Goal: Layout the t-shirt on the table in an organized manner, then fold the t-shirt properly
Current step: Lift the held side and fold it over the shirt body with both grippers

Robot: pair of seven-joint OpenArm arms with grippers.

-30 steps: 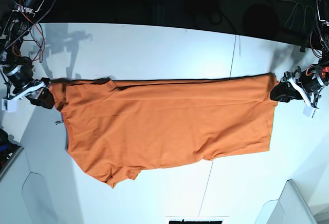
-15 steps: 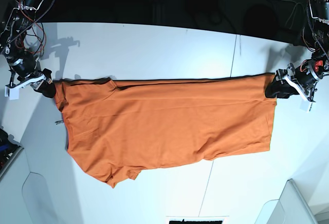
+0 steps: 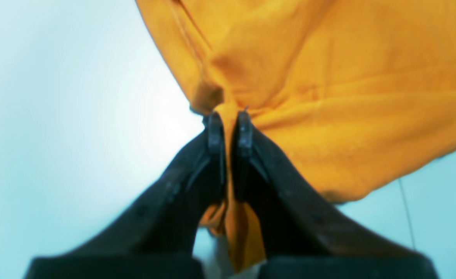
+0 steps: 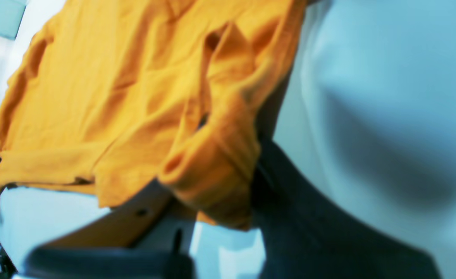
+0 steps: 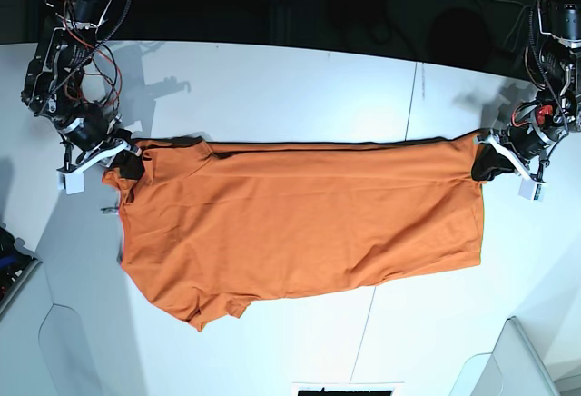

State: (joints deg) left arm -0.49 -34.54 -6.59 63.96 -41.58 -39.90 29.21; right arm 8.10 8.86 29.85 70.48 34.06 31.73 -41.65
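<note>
T-shirt [image 5: 300, 223] pinched at far corners by left end effector [image 3: 228, 120] and right end effector [image 5: 127, 164]. Layout step; cloth to be lifted, pulled toward far edge next.

Non-task stuff: loose dark cables [image 5: 481, 1] on the black background past the far edge. White angled panels at near-left corner [image 5: 36, 341] and near-right corner [image 5: 513, 364]. Small black-and-white strip [image 5: 348, 389] at near edge, centre.

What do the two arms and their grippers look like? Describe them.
Both arms are open black frames strung with loose red and black cables. Each gripper, left and right, has tapered matte-black fingers with ridged pads and a small white block mounted beside it.
</note>
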